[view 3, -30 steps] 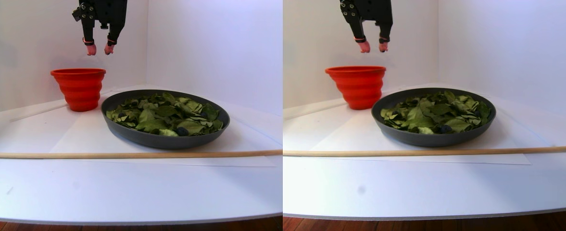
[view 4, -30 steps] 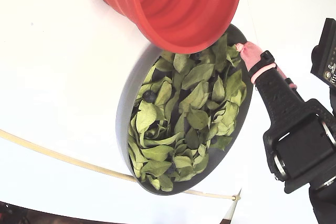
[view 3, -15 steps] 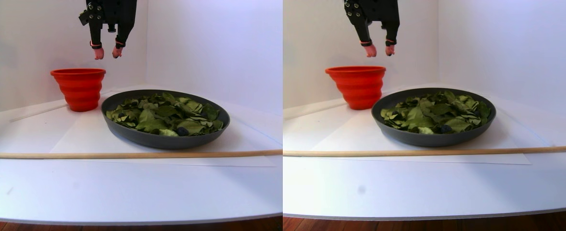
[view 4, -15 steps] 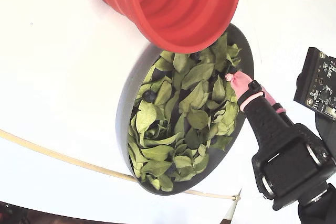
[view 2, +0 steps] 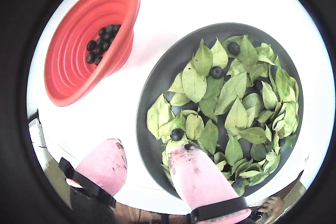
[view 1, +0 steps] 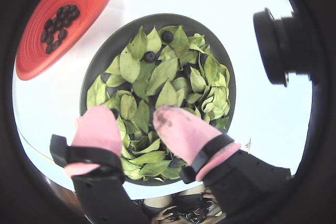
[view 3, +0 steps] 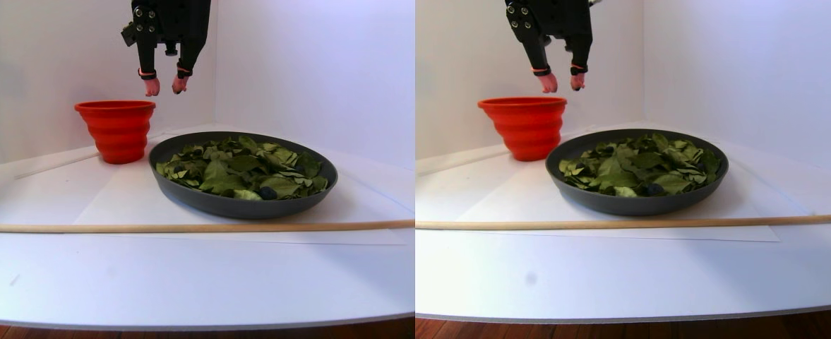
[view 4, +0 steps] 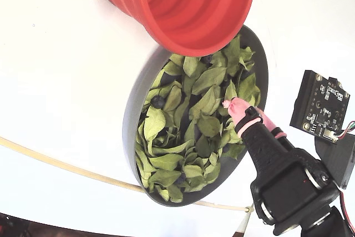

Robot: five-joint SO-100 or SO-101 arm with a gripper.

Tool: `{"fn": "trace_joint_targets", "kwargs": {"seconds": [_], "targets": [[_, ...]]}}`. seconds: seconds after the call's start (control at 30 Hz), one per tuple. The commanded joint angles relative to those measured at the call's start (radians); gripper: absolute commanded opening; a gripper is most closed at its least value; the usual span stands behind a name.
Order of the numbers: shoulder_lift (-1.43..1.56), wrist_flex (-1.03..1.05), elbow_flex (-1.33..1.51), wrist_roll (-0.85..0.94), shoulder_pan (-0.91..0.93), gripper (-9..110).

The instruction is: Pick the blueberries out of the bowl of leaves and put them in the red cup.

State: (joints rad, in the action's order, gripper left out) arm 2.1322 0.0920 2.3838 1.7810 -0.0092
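The gripper (view 3: 162,86) hung well above the table with its two pink-capped fingers (view 1: 181,129) pointing down and parted, nothing between them. In the stereo pair view its black body reached down from the top edge, the tips level just above the rim height of the red cup (view 3: 116,130) and a little to the right of it, over the rear part of the bowl (view 3: 224,203). In the fixed view the arm came in from the lower right, one pink fingertip (view 4: 236,109) lying over the right half of the leaves (view 4: 188,137).

Directly beneath the fingers, in both wrist views, lay the dark grey bowl heaped with light green leaves (view 1: 163,87). A few blueberries (view 2: 216,72) showed among them: in a wrist view one sat just beyond the right fingertip (view 2: 194,174) at the near-left part of the heap, and two more sat farther off toward the far rim. Another showed at the bowl's front edge in the stereo pair view.

Beyond the bowl, up and to the left of the fingers in both wrist views, stood the red cup (view 2: 79,61), with a cluster of dark berries already at its bottom. A thin wooden rod (view 3: 175,227) lay across the white table (view 3: 175,282) in front of the bowl.
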Motion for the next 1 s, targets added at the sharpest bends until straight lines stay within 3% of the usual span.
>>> {"fn": "trace_joint_targets", "kwargs": {"seconds": [0.0, 0.97], "targets": [[0.084, -0.012, 0.000, 0.005, 0.012, 15], [-0.103, -0.212, 0.084, 0.009, 0.066, 15]]}}
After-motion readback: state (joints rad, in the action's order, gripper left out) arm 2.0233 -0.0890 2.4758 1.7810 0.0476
